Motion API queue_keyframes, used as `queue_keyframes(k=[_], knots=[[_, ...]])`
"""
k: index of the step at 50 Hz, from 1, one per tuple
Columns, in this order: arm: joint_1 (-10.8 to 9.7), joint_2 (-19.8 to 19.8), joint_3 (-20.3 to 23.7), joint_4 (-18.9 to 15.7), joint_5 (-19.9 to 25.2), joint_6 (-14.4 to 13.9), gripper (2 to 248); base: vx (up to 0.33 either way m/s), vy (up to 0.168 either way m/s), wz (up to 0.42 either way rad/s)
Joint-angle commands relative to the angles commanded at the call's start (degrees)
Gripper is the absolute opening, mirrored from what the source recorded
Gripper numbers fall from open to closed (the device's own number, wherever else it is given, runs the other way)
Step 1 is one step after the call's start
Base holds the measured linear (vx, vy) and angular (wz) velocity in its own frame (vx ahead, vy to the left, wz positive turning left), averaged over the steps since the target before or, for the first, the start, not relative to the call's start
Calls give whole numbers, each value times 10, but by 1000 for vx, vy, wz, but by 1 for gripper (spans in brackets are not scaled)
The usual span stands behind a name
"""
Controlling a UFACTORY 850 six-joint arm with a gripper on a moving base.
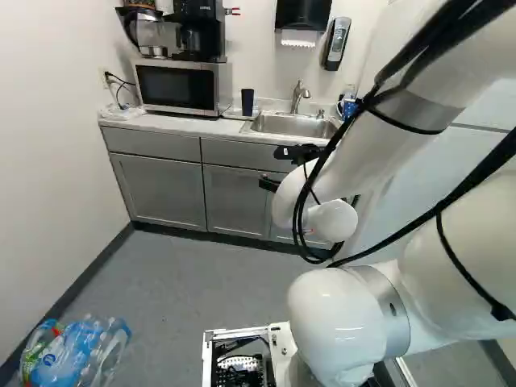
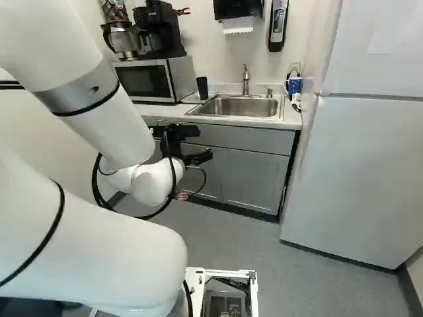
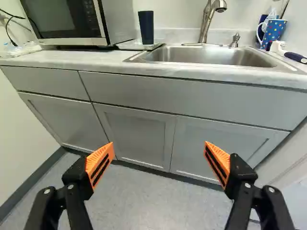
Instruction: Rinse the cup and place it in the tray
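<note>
Cup [image 3: 146,27] upright on tray [image 3: 139,45], far ahead of tool [image 3: 159,164] & a bit to its side, betw. microwave [image 3: 64,21] & sink [image 3: 211,55]. Already where task wants it; fits either a cup waiting for rinse or one rinsed & set back. Can't tell which from here, so no call on the step. Can't see if cup wet or dry. Tool low, facing cabinet doors [image 3: 158,139] below table [image 3: 72,58], well short of everything on it. Any reach for cup or faucet [image 3: 210,17] needs tool raised above table edge & carried fwd. Tool wide open, orange pads [image 3: 100,163] far apart, holding nothing, touching nothing. Spotted mug [image 3: 274,32] far side of sink.
</note>
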Motion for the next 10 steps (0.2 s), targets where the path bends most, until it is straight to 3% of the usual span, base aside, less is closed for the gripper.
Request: queue_keyframes(k=[10], knots=[[0,0,0,0,0,0,247,0,0,0]])
